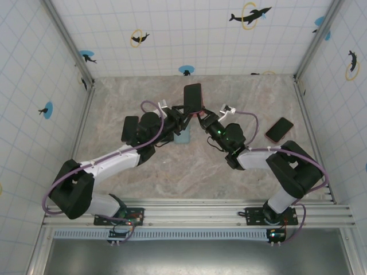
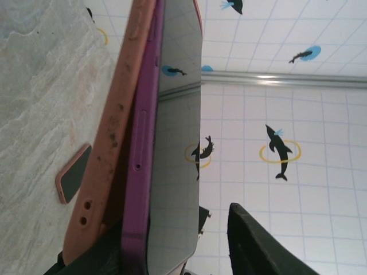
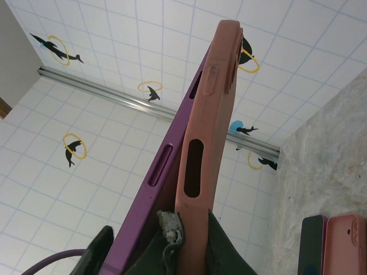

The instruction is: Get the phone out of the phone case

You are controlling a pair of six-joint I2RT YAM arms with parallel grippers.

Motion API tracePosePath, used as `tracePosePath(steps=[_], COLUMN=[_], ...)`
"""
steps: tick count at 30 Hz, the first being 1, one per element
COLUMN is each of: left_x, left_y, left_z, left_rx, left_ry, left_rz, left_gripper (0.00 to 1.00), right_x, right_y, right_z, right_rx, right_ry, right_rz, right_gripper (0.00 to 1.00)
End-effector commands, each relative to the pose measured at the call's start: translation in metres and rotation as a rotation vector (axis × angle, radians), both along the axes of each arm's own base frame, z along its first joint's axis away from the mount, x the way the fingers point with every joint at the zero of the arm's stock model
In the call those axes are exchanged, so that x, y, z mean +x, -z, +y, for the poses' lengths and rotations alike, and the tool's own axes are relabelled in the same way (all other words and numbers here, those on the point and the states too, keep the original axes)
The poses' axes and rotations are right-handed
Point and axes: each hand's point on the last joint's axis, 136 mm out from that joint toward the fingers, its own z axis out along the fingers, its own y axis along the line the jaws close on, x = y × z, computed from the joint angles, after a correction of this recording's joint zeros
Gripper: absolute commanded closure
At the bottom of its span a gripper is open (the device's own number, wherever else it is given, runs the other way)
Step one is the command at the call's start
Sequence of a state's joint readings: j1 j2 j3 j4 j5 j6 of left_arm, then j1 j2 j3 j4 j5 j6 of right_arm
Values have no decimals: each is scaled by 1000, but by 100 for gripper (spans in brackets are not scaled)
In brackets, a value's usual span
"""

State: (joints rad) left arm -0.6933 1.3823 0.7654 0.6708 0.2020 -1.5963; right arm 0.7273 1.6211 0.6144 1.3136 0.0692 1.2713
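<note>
My right gripper is clamped on the phone case, by its wall I think; left gripper sits part-open around the phone, so I should pinch its edges and peel squarely.

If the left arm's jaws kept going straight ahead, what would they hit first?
Probably the phone, partly out of its pink case: it stands between the left gripper's open jaws. Beyond it, depth is unclear.

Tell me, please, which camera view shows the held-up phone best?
The left wrist view: the phone shows its glossy screen and purple side beside the pink case. The right wrist view gives its purple edge; the top view, a small dark slab.
</note>
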Motion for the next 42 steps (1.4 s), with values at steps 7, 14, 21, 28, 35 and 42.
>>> tracePosePath(steps=[7, 14, 21, 28, 35, 42], left_x=[16, 18, 17, 14, 10, 10], left_y=[-12, -15, -25, -49, -50, -24], left_z=[6, 6, 7, 7, 8, -2], left_rx=[-20, -27, -43, -70, -44, 44], left_ry=[-99, -106, -106, -96, -85, -38], left_rz=[-10, -17, -45, -90, -98, -101], left_gripper=[74, 87, 96, 98, 98, 98], right_x=[-5, -5, 3, 9, 17, 14], right_y=[-39, -29, -7, 28, 52, 64], right_z=[9, 9, 0, -16, -51, -83], right_rx=[70, 57, 9, -108, -164, -212], right_ry=[15, 27, 76, 156, 249, 299], right_rz=[-105, -76, 4, 100, 155, 171], right_gripper=[94, 94, 94, 94, 94, 94])
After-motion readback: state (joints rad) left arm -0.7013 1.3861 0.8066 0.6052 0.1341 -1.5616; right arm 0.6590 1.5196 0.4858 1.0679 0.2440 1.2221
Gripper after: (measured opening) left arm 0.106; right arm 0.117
